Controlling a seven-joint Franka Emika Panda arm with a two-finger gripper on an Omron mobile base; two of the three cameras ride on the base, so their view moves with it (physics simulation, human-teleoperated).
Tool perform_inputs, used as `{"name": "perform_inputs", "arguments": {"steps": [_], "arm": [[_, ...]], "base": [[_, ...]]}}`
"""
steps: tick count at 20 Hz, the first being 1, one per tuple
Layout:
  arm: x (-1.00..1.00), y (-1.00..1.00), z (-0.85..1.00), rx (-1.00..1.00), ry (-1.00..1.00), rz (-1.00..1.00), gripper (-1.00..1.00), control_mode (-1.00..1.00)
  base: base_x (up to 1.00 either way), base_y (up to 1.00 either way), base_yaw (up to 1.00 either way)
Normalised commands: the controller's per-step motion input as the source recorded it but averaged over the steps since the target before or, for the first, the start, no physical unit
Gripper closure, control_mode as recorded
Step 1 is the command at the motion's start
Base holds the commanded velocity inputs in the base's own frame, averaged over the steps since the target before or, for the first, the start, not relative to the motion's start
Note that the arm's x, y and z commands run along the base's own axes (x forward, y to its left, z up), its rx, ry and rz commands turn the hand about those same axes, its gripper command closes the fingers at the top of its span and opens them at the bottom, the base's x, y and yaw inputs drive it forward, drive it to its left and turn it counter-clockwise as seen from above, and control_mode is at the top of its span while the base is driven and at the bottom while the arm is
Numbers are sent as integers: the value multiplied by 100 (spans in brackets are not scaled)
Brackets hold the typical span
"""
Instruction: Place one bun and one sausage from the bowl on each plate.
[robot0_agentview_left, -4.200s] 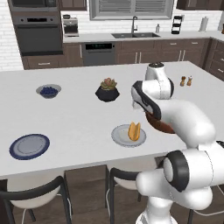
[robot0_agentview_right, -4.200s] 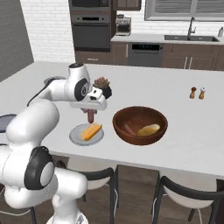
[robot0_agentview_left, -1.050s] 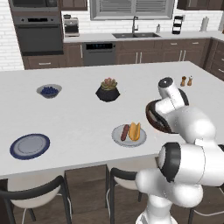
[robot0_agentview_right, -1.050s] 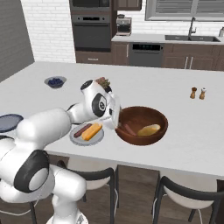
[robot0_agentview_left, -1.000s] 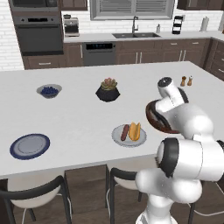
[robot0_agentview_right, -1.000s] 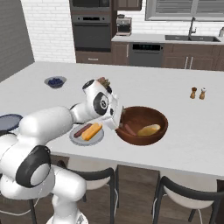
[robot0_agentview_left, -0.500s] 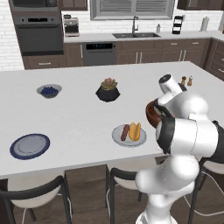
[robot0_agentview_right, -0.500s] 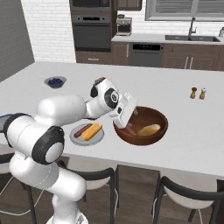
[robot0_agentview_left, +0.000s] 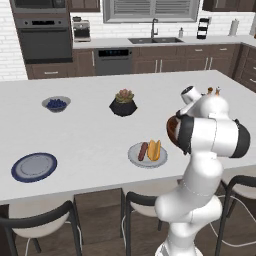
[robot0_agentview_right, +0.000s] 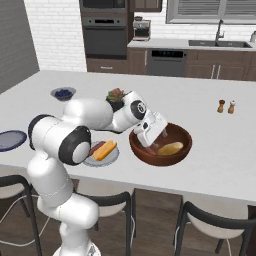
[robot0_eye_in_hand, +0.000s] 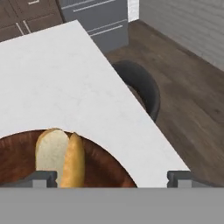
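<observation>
The dark reddish-brown bowl (robot0_agentview_right: 184, 136) stands near the counter's front edge, and its rim (robot0_agentview_left: 171, 128) peeks out from behind my arm. Inside lie a yellow-orange bun (robot0_agentview_right: 170, 148) and a sausage (robot0_agentview_right: 151, 150). My gripper (robot0_agentview_right: 160, 134) hangs tilted over the bowl's left half, open and holding nothing. In the hand view its fingertips (robot0_eye_in_hand: 43, 177) stand wide apart above the bowl (robot0_eye_in_hand: 109, 164), with the bun (robot0_eye_in_hand: 61, 159) between them, near the left one. The light grey plate (robot0_agentview_left: 134, 156) carries a bun (robot0_agentview_left: 154, 149) and a sausage (robot0_agentview_left: 143, 151). The blue-rimmed plate (robot0_agentview_left: 34, 166) is bare.
A black plant pot (robot0_agentview_left: 123, 103) and a small grey bowl of blue berries (robot0_agentview_left: 56, 103) stand further back. Salt and pepper shakers (robot0_agentview_right: 226, 106) are at the far right. Dark chairs (robot0_agentview_right: 210, 225) line the counter's front edge, with floor beyond it.
The sausage I held over the grey plate now lies on it beside the bun. My arm has swung right, and the open gripper has come down over the bowl.
</observation>
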Motion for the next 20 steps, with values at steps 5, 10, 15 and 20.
{"name": "perform_inputs", "arguments": {"steps": [5,10,15,20], "arm": [[9,-11,-20,0,16,-9,-100,-100],[10,-10,-26,0,4,-10,-100,-100],[52,-17,-12,0,0,-12,-100,-100],[26,-28,-37,-1,0,-9,-100,-100]], "base": [[0,0,0],[0,0,0],[0,0,0],[0,0,0]]}}
